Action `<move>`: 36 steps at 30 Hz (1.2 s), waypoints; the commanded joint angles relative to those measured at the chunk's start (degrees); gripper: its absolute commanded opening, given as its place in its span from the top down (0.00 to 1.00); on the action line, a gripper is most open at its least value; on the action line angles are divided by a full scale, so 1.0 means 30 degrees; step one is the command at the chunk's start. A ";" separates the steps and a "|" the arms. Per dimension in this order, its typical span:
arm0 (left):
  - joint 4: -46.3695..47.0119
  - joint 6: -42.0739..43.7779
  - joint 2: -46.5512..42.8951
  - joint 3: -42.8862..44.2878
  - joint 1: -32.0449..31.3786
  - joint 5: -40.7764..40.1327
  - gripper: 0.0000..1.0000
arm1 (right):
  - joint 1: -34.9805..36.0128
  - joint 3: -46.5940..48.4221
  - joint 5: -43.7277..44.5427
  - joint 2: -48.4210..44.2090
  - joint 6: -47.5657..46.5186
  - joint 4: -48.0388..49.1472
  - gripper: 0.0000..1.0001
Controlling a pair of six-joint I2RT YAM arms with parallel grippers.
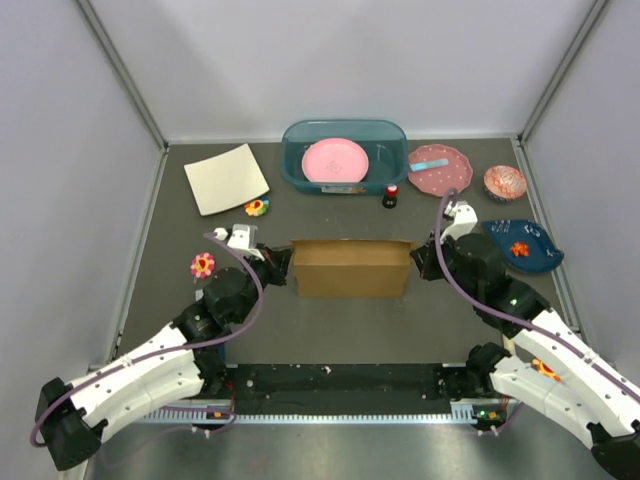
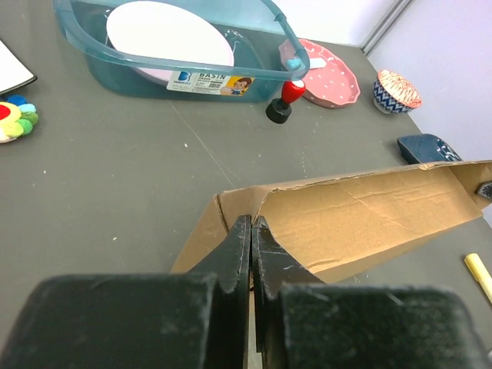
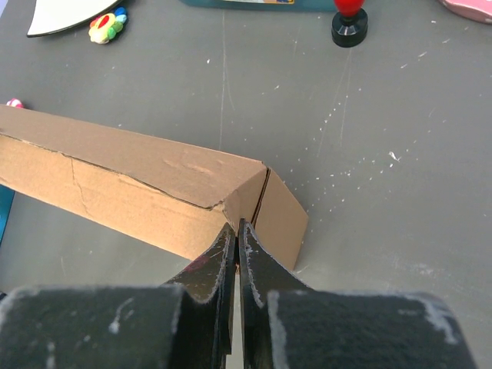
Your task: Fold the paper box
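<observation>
I see the plain brown corrugated cardboard paper box (image 1: 350, 268) held up above the dark grey table (image 1: 330, 330), stretched between my two sets of fingers. The left gripper (image 2: 250, 227) is clenched on the box's left end wall, one finger outside and the other against the open interior. The right gripper (image 3: 237, 229) is squeezed tight at the opposite end, with its tips at the corner where the long side meets the end flap. Whether card sits between them I cannot tell. Beyond the left fingers stands a translucent teal plastic basin (image 2: 123, 73) holding a round pink plate (image 2: 165, 31). A small black bottle with a red cap (image 2: 282, 101) is just to its right.
</observation>
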 commanded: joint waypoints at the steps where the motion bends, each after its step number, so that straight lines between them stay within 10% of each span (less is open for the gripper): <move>1: -0.2266 0.0192 0.1038 -0.1081 -0.0534 -0.0129 1.00 | 0.0223 -0.0351 -0.0037 -0.0123 -0.0006 -0.0923 1.00; 14: -0.1415 -0.0775 0.2094 -0.1960 -0.1590 -0.0218 1.00 | 0.0223 -0.0527 -0.0096 -0.0269 -0.0006 -0.0952 1.00; 24: -0.2849 -0.0892 0.1857 -0.0468 -0.1590 -0.0921 1.00 | 0.0223 0.1786 0.0548 -0.0270 -0.0474 -0.1333 0.70; 36: -0.3085 -0.0835 0.2415 0.0207 -0.1590 -0.0775 1.00 | 0.0252 0.2520 0.1690 0.0727 -0.1265 -0.1245 0.79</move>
